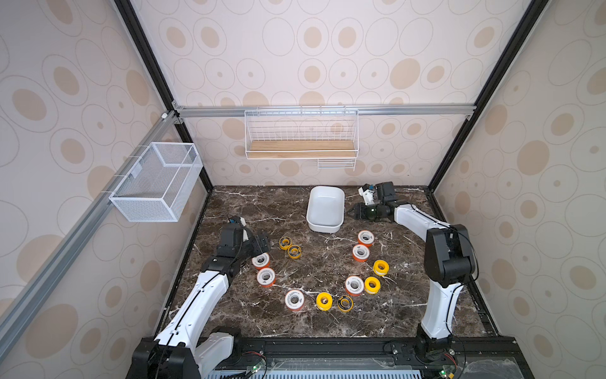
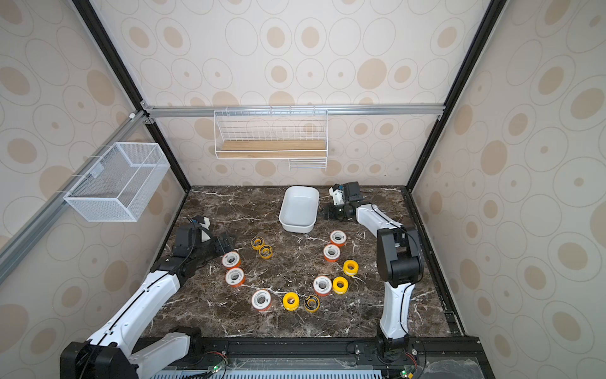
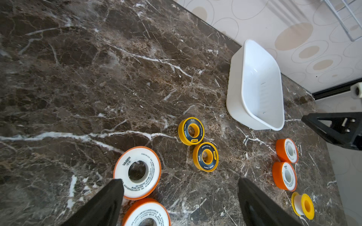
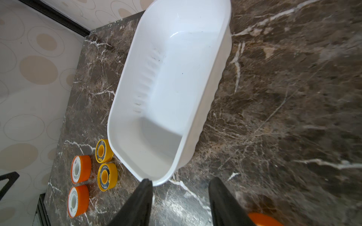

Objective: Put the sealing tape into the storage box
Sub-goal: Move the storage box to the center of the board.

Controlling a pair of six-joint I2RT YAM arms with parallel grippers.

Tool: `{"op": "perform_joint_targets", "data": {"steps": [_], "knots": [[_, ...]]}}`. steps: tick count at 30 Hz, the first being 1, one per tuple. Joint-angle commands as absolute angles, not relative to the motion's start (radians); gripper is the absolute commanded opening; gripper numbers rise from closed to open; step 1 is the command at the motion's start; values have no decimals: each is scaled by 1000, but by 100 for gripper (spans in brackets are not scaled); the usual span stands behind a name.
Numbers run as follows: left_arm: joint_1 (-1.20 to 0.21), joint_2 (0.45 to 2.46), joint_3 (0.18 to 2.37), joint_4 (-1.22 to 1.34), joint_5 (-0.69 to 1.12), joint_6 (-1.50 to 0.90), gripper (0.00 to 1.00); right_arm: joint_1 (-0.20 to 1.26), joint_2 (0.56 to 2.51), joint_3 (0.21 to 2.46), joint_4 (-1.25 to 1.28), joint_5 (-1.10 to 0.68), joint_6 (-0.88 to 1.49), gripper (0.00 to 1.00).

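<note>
- Tape (image 1: 290, 297) is spread on the bench (image 1: 249, 210); the far-edge storage box (image 1: 323, 227) is empty.
- Left fingers (image 3: 105, 203) are opened wide, right fingers (image 4: 137, 205) halfway; nothing is held.
- Storage box is likely to be gripped next.

The storage box (image 1: 323, 227) is a white rectangular tub with rounded corners and low walls, standing upright with its open side up. The sealing tape (image 1: 360, 252), twelve round spools, lies flat outside the box in a loose ring on its near side. Nearest the box are two yellow-and-black spools (image 1: 285, 242) side by side to its left and two orange spools (image 1: 366, 238) to its right. The plain yellow spools (image 1: 381, 267) lie farther from it.
</note>
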State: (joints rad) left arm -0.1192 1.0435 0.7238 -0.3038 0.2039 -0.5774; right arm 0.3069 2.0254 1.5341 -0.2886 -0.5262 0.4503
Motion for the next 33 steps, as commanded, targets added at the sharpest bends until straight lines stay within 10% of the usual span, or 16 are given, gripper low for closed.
{"op": "perform_joint_targets", "data": {"steps": [1,33], "knots": [[-123,1018,754,-373,204,-542,95,321,2074,1618,-354,-532,497,51],[-124,1061,749,-347,282,-538,96,347,2234,1743,-420,-528,577,9]]}}
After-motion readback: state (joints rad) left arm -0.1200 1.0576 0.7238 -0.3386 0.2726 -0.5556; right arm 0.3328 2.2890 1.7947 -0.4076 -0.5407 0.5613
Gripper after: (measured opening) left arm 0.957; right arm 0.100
